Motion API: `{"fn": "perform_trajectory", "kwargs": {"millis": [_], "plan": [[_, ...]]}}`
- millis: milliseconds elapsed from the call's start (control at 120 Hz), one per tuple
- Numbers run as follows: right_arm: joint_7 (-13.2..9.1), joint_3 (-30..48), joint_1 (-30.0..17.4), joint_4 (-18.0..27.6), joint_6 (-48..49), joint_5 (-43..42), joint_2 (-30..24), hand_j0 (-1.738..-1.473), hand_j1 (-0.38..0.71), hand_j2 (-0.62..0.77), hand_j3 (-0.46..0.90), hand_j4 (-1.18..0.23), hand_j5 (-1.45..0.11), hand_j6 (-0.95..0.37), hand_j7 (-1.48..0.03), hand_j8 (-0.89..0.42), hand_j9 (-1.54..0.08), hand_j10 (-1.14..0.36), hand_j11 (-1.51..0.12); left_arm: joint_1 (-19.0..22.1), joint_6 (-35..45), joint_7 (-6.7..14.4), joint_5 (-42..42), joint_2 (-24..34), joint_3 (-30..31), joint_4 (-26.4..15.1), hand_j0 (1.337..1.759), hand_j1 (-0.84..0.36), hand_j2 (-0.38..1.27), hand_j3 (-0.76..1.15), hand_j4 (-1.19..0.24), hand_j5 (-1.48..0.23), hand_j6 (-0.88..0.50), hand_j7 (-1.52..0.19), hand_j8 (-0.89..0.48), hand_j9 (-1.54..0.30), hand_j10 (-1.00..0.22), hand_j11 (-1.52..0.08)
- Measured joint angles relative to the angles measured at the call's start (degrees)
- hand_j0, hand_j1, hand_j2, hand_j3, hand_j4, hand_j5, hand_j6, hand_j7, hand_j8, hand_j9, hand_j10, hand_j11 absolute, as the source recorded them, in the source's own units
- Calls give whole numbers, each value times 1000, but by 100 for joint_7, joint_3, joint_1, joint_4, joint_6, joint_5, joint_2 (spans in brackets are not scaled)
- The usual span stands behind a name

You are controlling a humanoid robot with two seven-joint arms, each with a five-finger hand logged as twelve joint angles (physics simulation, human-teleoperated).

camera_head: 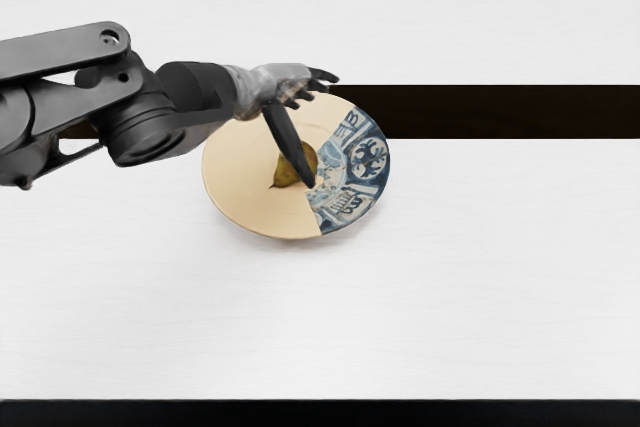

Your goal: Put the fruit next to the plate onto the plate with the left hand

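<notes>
nearest us the white table (320,327) runs bare up to the plate (240,197), a round dish, tan over most of its face with a blue-and-white patterned wedge on its right side.

the fruit, a small olive-green pear (283,175), lies on the tan part, close to the plate's middle and just left of the patterned wedge. it is on the plate, not beside it.

above it, over the plate's far rim, hangs the left hand (285,87). its short fingers (322,77) are spread and point right, closed round nothing. one long dark digit (288,142) slants down across the pear as we see it. whether its tip touches the fruit or only hangs in front of it we cannot tell from this one view. the left arm (150,117) comes in from the left edge, bulky and dark. beyond the hand a dark band (500,112) crosses the table, with more white surface past it. the right arm does not show.

we judge the placing step done and the release in hand, or just over. what the next move calls for, as we read it, is a clean lift up and back to the left. the long digit should come off the pear without dragging it, since the fruit looks likely to roll on the shallow dish.
</notes>
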Motion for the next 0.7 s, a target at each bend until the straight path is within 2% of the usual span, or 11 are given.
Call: {"fn": "perform_trajectory", "kwargs": {"millis": [58, 175, 242, 358, 458, 508, 592, 700], "plan": [[1, -3, 1, 0, 0, 0, 0, -1658, -349, 0, 0, 0, 0, 0, 0, 0, 0, 0, 0, 133, -16, 0, -507, 35, -84, -327, 1658, 302, 19, 0, -44, -56, -45, -56, -41, -56, -42, -56], [1, -10, 4, 0, 0, 0, 0, -1658, -349, 0, 0, 0, 0, 0, 0, 0, 0, 0, 0, 745, -581, 0, -1349, 403, -635, -669, 1658, 310, 13, 0, -36, -45, -36, -45, -34, -45, -34, -45], [-1, -13, 5, 1, 0, 0, 0, -1658, -349, 0, 0, 0, 0, 0, 0, 0, 0, 0, 0, 918, -1108, 0, -1814, 685, -983, -748, 1658, 312, 11, 0, -34, -43, -34, -42, -33, -42, -33, -42], [-2, -14, 9, 2, 0, 0, 0, -1658, -349, 0, 0, 0, 0, 0, 0, 0, 0, 0, 0, 1785, -2090, 0, -2265, 1120, -1718, -808, 1658, 313, 9, 0, -32, -41, -32, -41, -31, -41, -31, -41], [-2, -20, 21, 5, 9, 0, 0, -1658, -349, 0, 0, 0, 0, 0, 0, 0, 0, 0, 0, 2072, -3073, 0, -2949, 1563, -2207, -821, 1658, 313, 8, 0, -31, -40, -31, -40, -30, -40, -30, -40], [-2, -22, 28, 7, 16, 0, 0, -1658, -349, 0, 0, 0, 0, 0, 0, 0, 0, 0, 0, 2483, -3476, 0, -3458, 1826, -2371, -813, 1658, 314, 7, 0, -30, -39, -30, -39, -30, -39, -30, -39], [-2, -28, 34, 8, 22, -1, 0, -1658, -349, 0, 0, 0, 0, 0, 0, 0, 0, 0, 0, 2602, -3840, 0, -4020, 2094, -2612, -790, 1658, 314, 7, 0, -29, -38, -29, -38, -29, -38, -29, -38], [-2, -33, 42, 8, 25, -6, 0, -1658, -349, 0, 0, 0, 0, 0, 0, 0, 0, 0, 0, 2616, -4032, 0, -4342, 2419, -2715, -759, 1658, 317, 6, 0, -27, -35, -27, -35, -26, -35, -27, -35]]}}
